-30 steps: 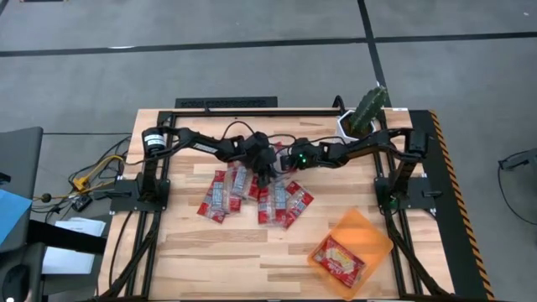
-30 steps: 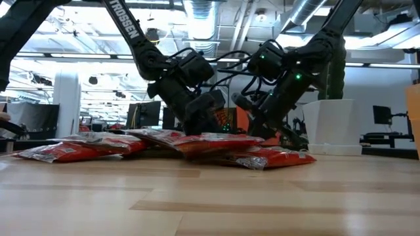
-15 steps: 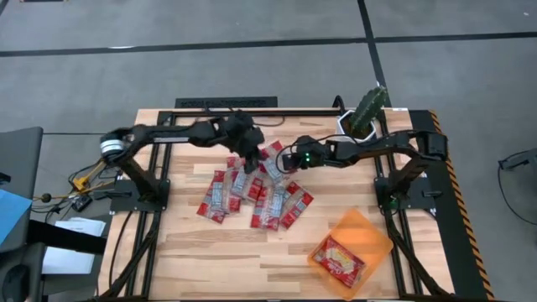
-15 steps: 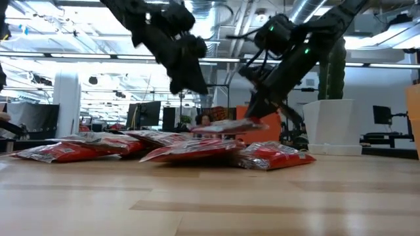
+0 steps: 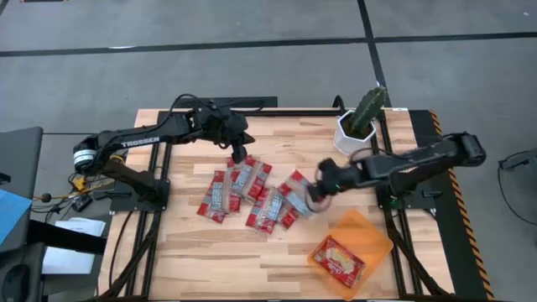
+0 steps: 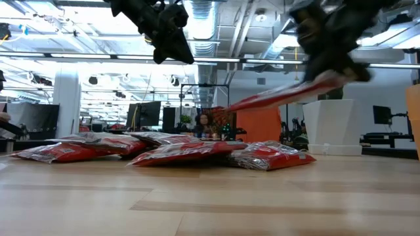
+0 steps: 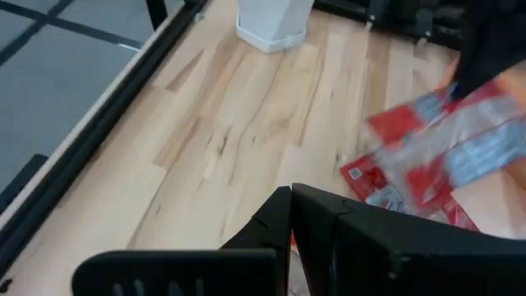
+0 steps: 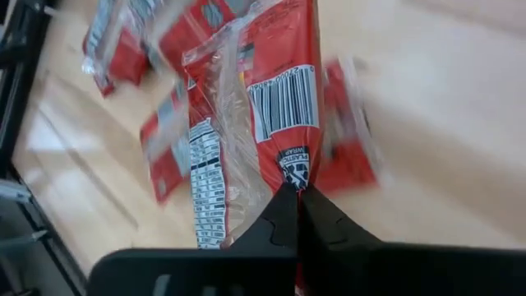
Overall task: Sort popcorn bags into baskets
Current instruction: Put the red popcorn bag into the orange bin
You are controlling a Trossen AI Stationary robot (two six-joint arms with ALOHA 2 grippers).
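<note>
- Take the orange basket (image 5: 362,237) as your landmark: it sits on the wooden table (image 5: 193,252) near the corner on the right arm's side, and one larger red-orange bag (image 5: 337,260) with a yellowish centre already lies inside it.
- Your right gripper (image 5: 316,189) is off the table, between the basket and the pile, and closer to the basket than any loose packet. Its fingers are pinched together on the edge of one red popcorn packet (image 8: 271,107).
- In the right wrist view, that packet hangs away from the closed fingertips with its barcode and printed panel showing. In the low view, it slants in the air above the pile (image 6: 289,95), clear of the table.
- The remaining popcorn packets (image 5: 243,191) lie in a loose, overlapping cluster on the table, well apart from the basket and toward the left arm's side. In the low view they rest flat, several touching or lapping over each other.
- Your left gripper (image 5: 238,151) is at the far edge of that cluster from the basket, raised above the packets in the low view. Its fingers are closed together and hold nothing.
- A white pot with a cactus (image 5: 359,122) stands at the table's back edge, well beyond the basket and apart from the packets.
</note>
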